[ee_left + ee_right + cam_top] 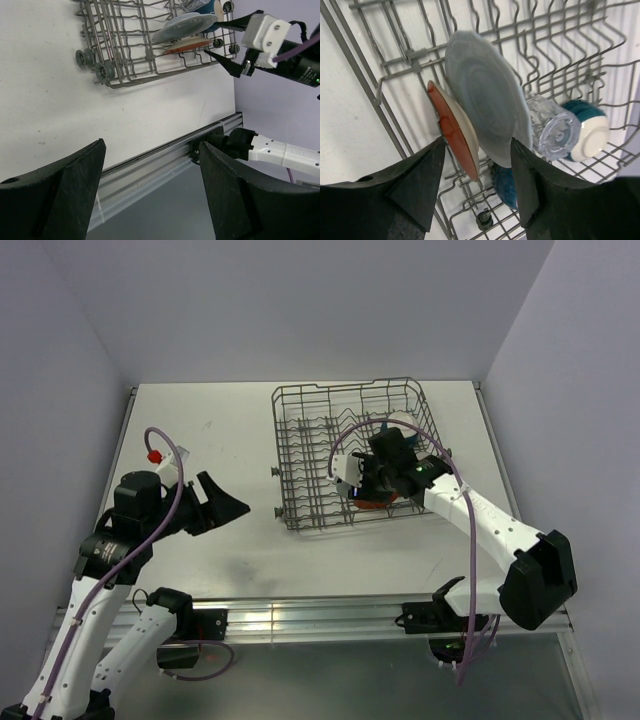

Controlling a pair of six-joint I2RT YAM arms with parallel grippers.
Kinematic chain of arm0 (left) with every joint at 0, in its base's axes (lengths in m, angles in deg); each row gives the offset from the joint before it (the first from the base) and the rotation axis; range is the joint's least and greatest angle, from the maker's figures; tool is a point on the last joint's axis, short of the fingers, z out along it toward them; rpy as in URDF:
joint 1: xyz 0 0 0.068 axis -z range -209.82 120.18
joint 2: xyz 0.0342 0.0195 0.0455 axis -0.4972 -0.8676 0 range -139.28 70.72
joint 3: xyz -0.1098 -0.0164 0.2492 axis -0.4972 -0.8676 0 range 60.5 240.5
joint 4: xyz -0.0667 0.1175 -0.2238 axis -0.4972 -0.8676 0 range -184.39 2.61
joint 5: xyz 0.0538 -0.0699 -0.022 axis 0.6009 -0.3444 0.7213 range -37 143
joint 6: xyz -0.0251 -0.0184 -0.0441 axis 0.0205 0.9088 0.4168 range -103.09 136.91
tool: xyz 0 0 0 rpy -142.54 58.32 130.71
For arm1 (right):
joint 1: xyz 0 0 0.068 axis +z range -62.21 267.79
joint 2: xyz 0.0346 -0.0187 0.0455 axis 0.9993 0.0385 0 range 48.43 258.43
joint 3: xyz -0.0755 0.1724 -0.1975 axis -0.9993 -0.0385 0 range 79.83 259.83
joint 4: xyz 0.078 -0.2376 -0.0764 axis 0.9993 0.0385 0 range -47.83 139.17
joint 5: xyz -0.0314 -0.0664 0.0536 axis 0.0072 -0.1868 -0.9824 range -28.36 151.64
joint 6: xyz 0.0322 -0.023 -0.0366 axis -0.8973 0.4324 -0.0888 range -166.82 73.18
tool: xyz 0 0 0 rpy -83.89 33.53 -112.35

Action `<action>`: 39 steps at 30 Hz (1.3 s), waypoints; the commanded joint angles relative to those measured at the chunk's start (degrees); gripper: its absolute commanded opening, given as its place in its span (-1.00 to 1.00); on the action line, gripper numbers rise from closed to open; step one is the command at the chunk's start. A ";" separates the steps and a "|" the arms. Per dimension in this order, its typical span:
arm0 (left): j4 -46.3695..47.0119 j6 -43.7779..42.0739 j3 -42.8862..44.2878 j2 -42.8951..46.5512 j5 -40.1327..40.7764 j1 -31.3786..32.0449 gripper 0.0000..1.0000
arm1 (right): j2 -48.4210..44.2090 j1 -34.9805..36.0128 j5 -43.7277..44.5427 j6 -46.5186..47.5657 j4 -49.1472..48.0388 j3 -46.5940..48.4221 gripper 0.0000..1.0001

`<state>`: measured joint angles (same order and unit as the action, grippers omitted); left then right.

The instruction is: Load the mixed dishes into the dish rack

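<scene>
The dish rack stands at the table's back right; it also shows in the left wrist view and the right wrist view. In it the pale blue-grey plate and the red-orange plate stand on edge side by side. The clear glass tumbler lies beside them. The bowl lies behind it, and the dark blue mug sits below the plates. My right gripper is open, its jaws either side of the plates' lower edges, gripping nothing. My left gripper is open and empty over the table's left.
The rack has small wheels on its left side. An aluminium rail runs along the table's front edge. Grey walls close in the back and both sides. My right arm reaches over the rack's front right corner.
</scene>
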<state>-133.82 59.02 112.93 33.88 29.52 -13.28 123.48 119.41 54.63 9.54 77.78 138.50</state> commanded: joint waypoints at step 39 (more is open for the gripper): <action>26.46 21.17 -5.91 -2.10 -12.98 -0.19 0.64 | -47.43 3.63 8.85 -91.07 -25.34 -23.25 0.99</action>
<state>-115.88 75.04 109.21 30.60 20.25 -13.28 80.48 122.71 61.83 -73.34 58.59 117.83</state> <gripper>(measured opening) 0.815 0.994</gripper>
